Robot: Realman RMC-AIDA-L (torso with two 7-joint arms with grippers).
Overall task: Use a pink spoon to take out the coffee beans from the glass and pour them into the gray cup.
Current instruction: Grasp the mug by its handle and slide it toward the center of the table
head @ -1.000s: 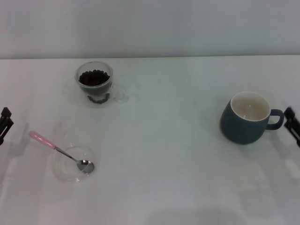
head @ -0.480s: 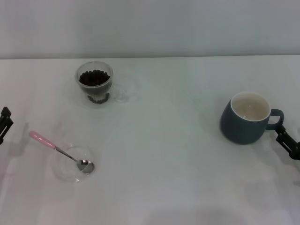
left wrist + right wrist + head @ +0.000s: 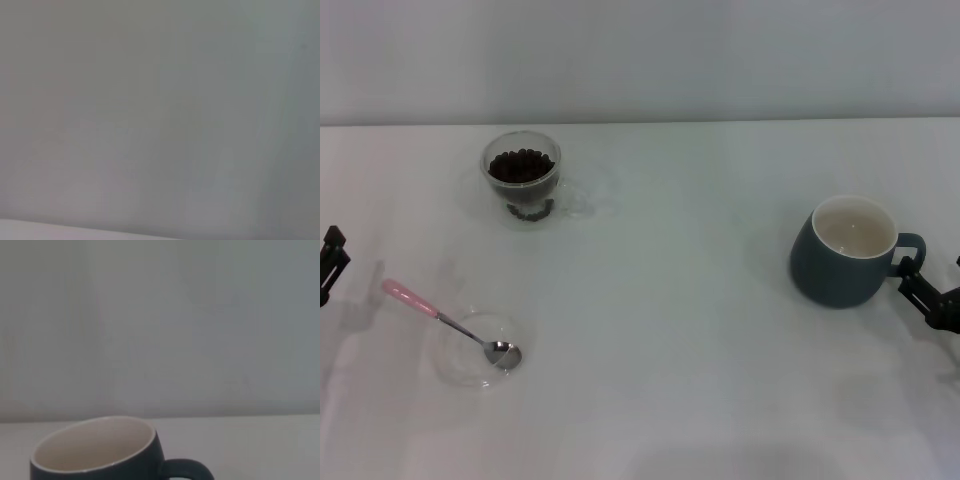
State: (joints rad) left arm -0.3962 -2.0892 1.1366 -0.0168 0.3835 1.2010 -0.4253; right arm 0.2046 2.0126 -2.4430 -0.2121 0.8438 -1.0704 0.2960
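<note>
With nothing gripped and both end effectors open, the right end effector, just right of the gray cup, is best closed squarely on its handle, while the left end effector sits at the left edge.

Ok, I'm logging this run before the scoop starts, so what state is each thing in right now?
Glass: upright, holding beans.
Spoon: untouched, bowl resting in clear dish.
Cup: upright, empty.
Left tool: at table's left edge.
Right tool: near cup's handle.
</note>
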